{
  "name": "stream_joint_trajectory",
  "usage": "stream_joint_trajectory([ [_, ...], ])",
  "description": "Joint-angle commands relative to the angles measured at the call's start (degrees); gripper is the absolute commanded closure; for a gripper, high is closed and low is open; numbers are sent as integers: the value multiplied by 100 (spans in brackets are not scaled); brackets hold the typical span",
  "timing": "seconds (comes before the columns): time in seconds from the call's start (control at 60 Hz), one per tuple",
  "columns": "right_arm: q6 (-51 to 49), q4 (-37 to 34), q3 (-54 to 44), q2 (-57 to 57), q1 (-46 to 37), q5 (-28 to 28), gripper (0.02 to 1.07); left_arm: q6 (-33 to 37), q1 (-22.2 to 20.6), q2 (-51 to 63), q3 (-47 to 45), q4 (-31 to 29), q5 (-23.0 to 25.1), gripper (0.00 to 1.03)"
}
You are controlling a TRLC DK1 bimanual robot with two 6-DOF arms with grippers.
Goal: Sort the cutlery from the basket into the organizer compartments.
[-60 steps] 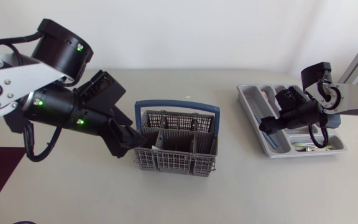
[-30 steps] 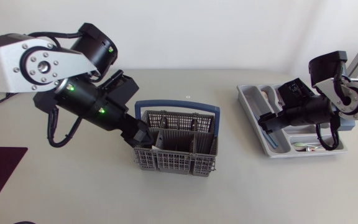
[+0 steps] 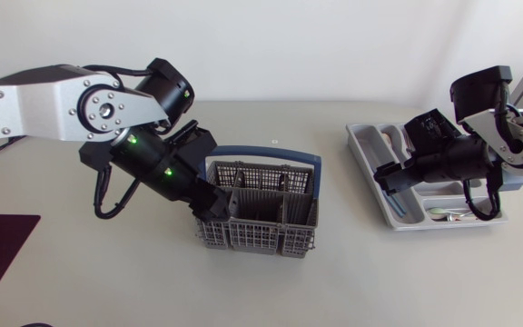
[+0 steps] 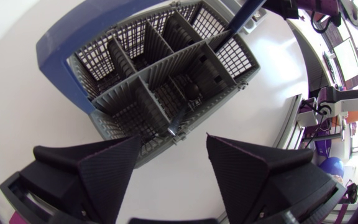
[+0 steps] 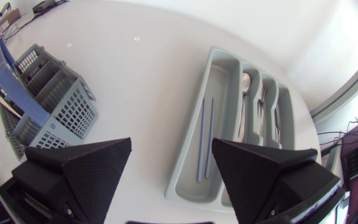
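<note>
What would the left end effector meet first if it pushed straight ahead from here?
Probably the cutlery piece leaning at the near wall of the basket, directly in line with the open left end effector. The wall itself would follow almost at once. Depth is hard to judge.

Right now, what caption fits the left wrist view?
Left arm's open jaws hang over the grey basket, a dark utensil inside one compartment.

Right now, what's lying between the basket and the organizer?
Nothing: the head view shows only bare table between the basket and the organizer; the right wrist view agrees.
</note>
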Motion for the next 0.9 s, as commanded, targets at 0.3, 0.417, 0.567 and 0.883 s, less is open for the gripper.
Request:
stream_joint_trajectory([
  [0.3,194,-135,-180,-128,126,74,14,-256,-8,335,289,102,23,39],
  [0.417,185,-126,-206,-137,126,74,14,-309,1,423,351,129,23,44],
  [0.567,168,-126,-232,-207,118,74,14,-362,-8,476,386,129,23,49],
  [0.883,185,-223,-259,-374,232,74,14,-397,-17,564,403,137,14,64],
])
